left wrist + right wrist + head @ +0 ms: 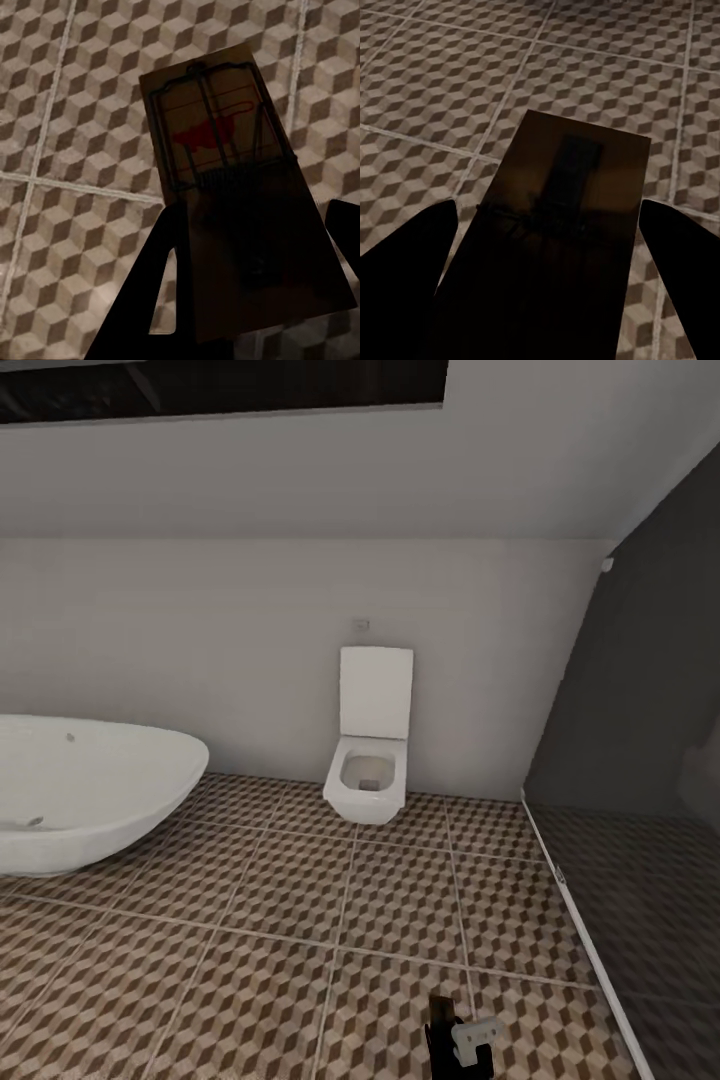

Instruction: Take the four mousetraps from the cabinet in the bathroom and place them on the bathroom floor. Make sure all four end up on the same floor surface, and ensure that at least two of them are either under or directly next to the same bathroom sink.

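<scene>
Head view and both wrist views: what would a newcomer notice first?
A white wall-hung toilet with raised lid stands at the far wall, with an oval white bathtub on the left, both above cube-patterned floor tiles. Each wrist view shows a flat wooden mousetrap between dark fingers.

Matt tan wood on the mousetrap [225,150], with dark thin wire and a flat red print. Smooth, glossy white, ceramic-looking, on the bathtub [80,790] and toilet [370,760]. Matt printed tile on the bathroom floor [300,920], pale grout between.
</scene>
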